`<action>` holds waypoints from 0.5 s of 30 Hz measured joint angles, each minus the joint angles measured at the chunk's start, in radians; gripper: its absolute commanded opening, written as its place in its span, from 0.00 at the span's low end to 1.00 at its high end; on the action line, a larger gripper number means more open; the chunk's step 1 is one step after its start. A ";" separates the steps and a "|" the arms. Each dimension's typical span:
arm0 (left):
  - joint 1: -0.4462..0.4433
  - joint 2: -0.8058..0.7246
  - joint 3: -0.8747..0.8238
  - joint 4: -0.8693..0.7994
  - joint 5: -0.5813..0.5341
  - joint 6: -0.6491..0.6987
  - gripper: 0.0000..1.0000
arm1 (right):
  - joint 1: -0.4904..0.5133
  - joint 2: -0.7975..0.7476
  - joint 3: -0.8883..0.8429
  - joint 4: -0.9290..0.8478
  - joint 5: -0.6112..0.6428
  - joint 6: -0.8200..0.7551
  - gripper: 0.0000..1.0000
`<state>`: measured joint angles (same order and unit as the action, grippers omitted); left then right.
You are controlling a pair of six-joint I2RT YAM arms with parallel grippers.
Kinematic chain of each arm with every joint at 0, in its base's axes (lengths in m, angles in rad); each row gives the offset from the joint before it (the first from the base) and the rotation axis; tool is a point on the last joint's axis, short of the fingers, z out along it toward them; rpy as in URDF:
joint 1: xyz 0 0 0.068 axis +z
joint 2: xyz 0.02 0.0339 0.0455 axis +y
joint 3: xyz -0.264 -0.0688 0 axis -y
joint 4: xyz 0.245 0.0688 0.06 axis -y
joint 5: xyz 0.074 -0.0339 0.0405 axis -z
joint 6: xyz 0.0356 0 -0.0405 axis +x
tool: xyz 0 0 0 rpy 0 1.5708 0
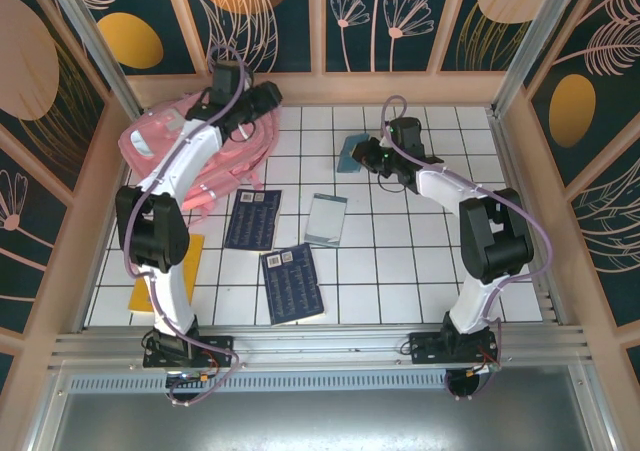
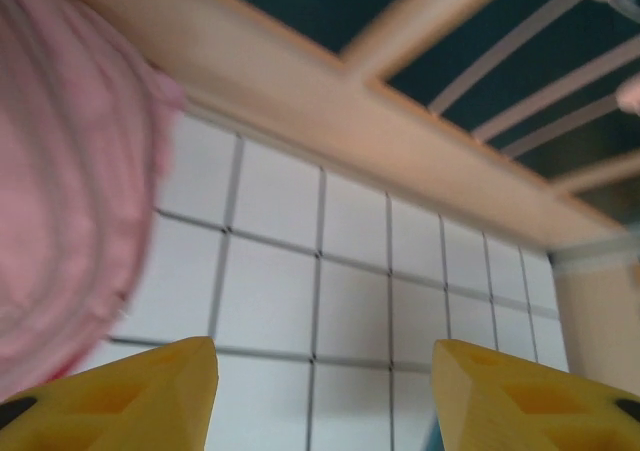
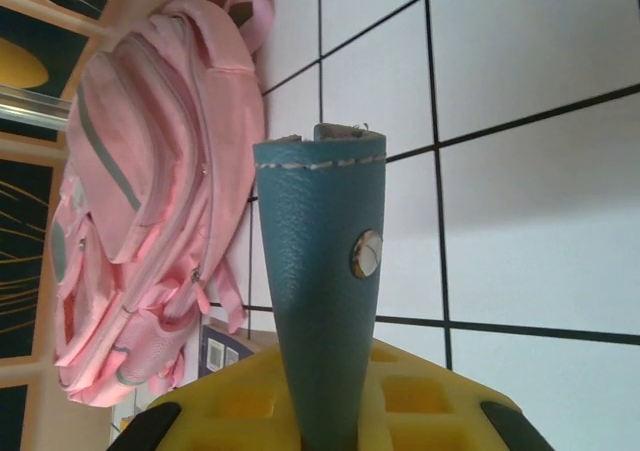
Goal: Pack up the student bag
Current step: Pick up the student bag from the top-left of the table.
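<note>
Bright, even light, faint shadows on the white bench (image 1: pixel 400 271). The left wrist view is blurred, the student bag (image 2: pixel 70 191) smeared.

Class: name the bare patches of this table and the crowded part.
Bare tiles lie between the grey notebook and the right arm, and along the right wall. Crowded: left side, around the student bag and dark booklets.

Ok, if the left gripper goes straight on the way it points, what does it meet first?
Probably the white tiled tabletop ahead of the open left gripper; past that, the pale wooden rail at the back. Depth is unclear. The soft pink backpack sits off to its side.
</note>
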<state>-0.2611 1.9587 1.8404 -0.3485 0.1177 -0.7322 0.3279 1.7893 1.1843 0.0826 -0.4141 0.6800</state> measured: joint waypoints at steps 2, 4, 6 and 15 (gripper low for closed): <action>0.046 0.028 0.053 -0.024 -0.018 -0.011 0.59 | 0.000 0.000 -0.001 -0.021 0.005 -0.012 0.10; 0.082 0.058 0.080 -0.031 -0.025 -0.018 0.59 | 0.000 0.000 -0.001 -0.037 0.006 -0.021 0.10; 0.119 0.108 0.117 -0.050 -0.024 -0.018 0.59 | -0.001 0.000 -0.001 -0.045 0.006 -0.026 0.10; 0.184 0.341 0.293 -0.128 -0.009 -0.017 0.60 | -0.018 0.000 -0.001 -0.074 0.005 -0.048 0.09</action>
<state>-0.0769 2.2997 2.1338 -0.4763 0.1089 -0.7494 0.3103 1.7893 1.1835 0.0082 -0.4088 0.6315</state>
